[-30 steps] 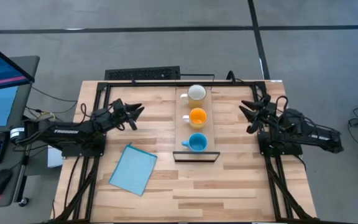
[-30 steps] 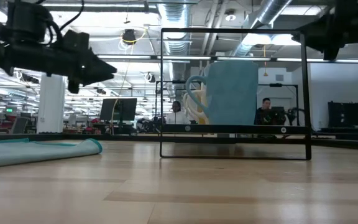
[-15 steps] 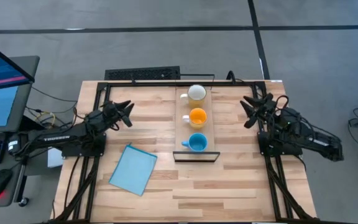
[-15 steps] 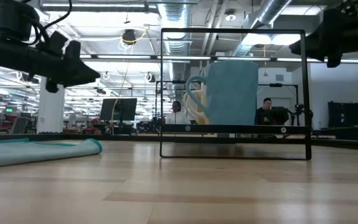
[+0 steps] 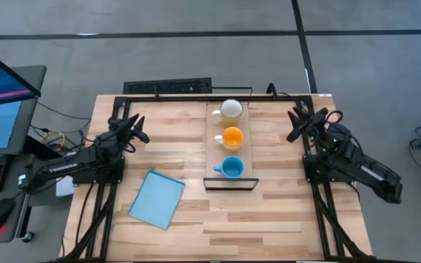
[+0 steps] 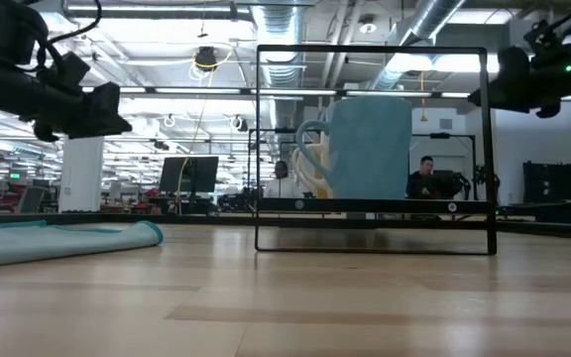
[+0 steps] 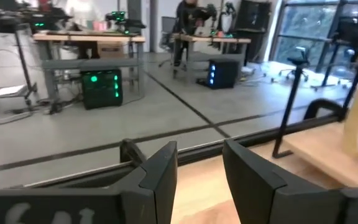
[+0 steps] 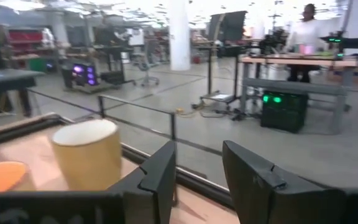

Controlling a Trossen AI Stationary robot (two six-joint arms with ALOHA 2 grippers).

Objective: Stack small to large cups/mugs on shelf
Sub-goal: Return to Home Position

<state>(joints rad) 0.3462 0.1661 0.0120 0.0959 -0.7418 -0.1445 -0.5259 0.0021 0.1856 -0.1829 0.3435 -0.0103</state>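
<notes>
Three mugs stand in a row on the long light-wood shelf (image 5: 231, 151). The pale yellow mug (image 5: 231, 109) is farthest, the orange mug (image 5: 232, 136) in the middle, and the blue mug (image 5: 232, 167) nearest, each resting on its base. In the low view the blue mug (image 6: 370, 149) hides most of the other two. My left gripper (image 5: 140, 128) hovers open near the table's left side, well clear of the shelf. My right gripper (image 5: 296, 124) hovers open near the right side. The right wrist view shows the yellow mug (image 8: 87, 152) and orange mug (image 8: 2, 177) ahead.
A thin black wire frame (image 6: 373, 50) stands around the shelf, with a dark bar (image 5: 231, 183) at its near end. A light-blue square sheet (image 5: 157, 197) lies flat on the near left of the table. People and desks show in the room beyond.
Both arms have drawn back from the shelf. My left gripper has moved toward the table's left edge, and my right gripper toward the right and far edges. The mugs have stayed in place.
</notes>
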